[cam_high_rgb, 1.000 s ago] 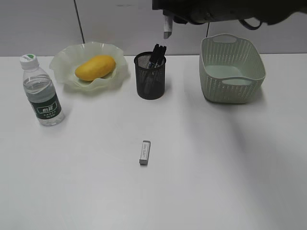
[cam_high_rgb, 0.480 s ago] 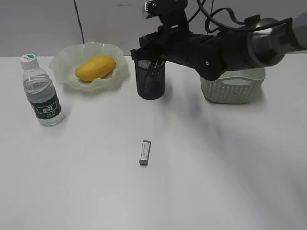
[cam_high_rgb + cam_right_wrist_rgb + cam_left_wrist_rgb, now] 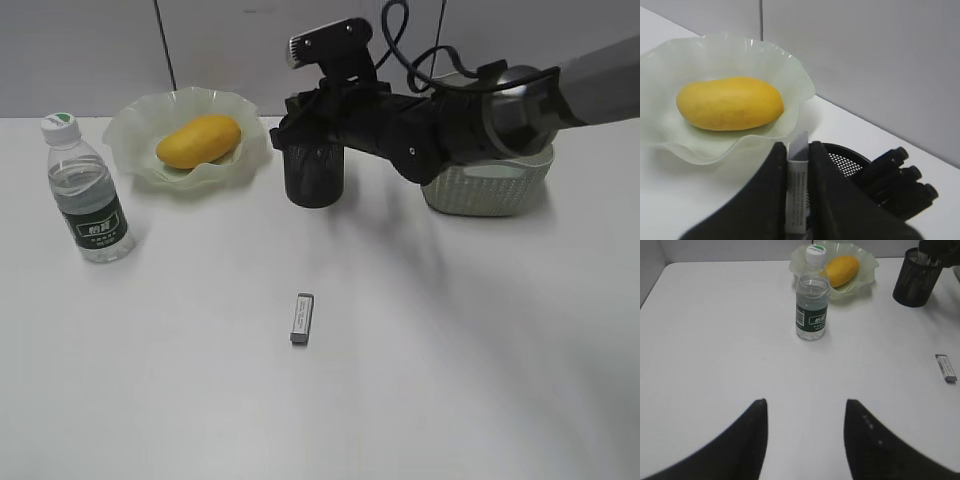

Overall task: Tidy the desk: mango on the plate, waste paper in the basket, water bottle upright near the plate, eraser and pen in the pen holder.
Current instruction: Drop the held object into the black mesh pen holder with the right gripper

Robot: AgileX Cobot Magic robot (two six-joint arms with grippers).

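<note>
While my right gripper (image 3: 799,200) clamps an eraser (image 3: 797,192) between its fingers, I hold it just above the pen holder (image 3: 850,162).

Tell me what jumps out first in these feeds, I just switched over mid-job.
The right gripper stands out first: the black arm reaches across to the pen holder, jaws shut on a small white eraser above its rim. Next is the yellow mango on the ruffled green plate, with the water bottle upright to its left. A second eraser lies alone mid-desk.
</note>
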